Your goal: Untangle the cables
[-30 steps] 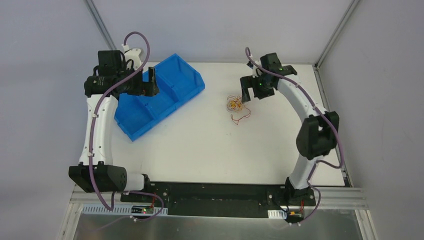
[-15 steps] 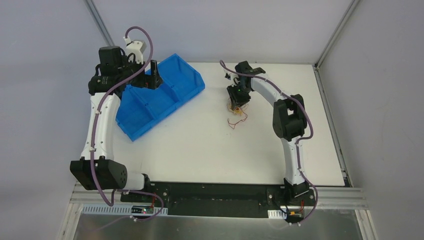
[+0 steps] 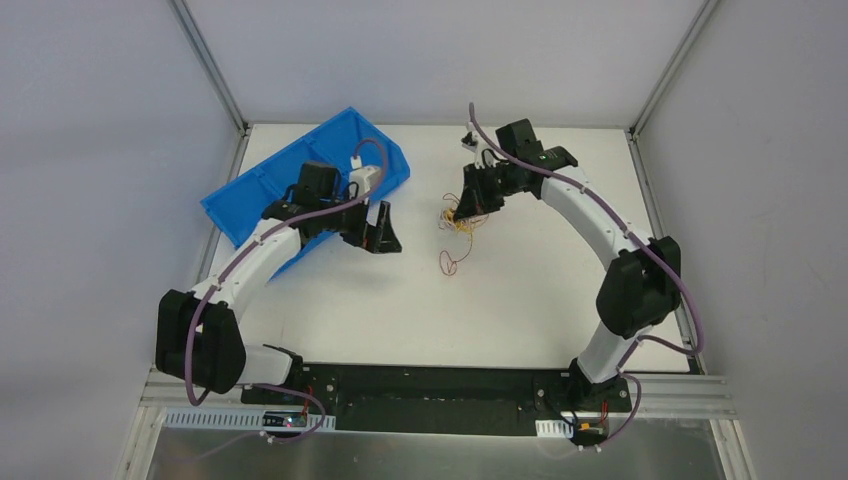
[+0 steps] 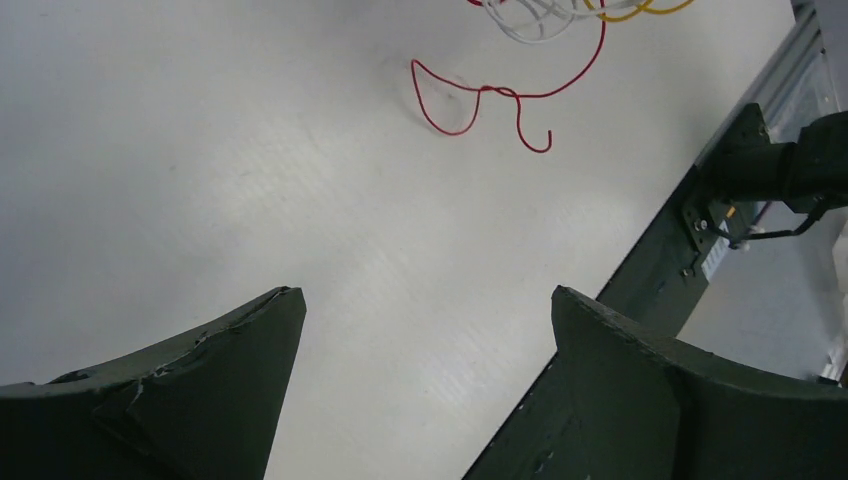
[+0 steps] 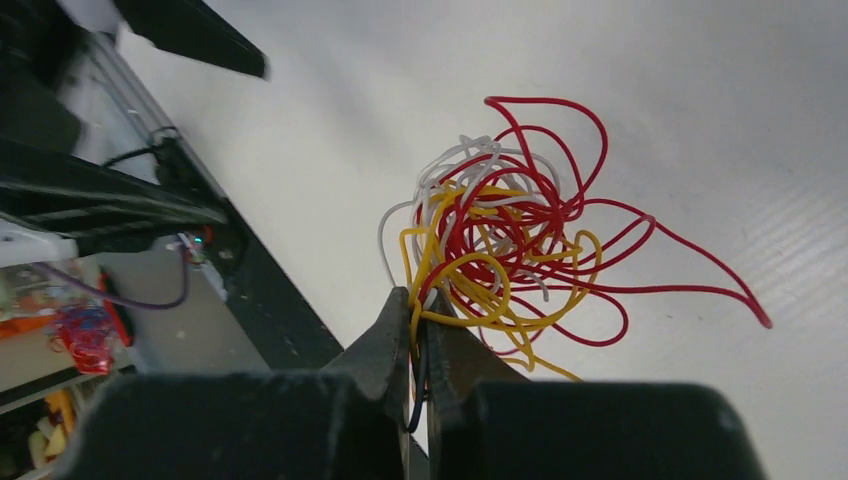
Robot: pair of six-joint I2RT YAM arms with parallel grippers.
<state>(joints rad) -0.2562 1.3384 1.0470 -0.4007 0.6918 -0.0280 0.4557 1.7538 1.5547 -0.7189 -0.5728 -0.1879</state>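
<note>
The left claw (image 4: pixel 425 300) swings off the blue bin (image 3: pixel 235 215) to mid-table, spread wide, while the right claw (image 5: pixel 415 305) pinches strands of the cables (image 5: pixel 500 245), a light, springy knot just far of centre, probably best taken by its loose red tail (image 4: pixel 483 89).

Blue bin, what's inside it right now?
The uncovered part of the blue bin shows only bare blue plastic. The left arm lies across its near middle, so what is inside there cannot be seen.
</note>
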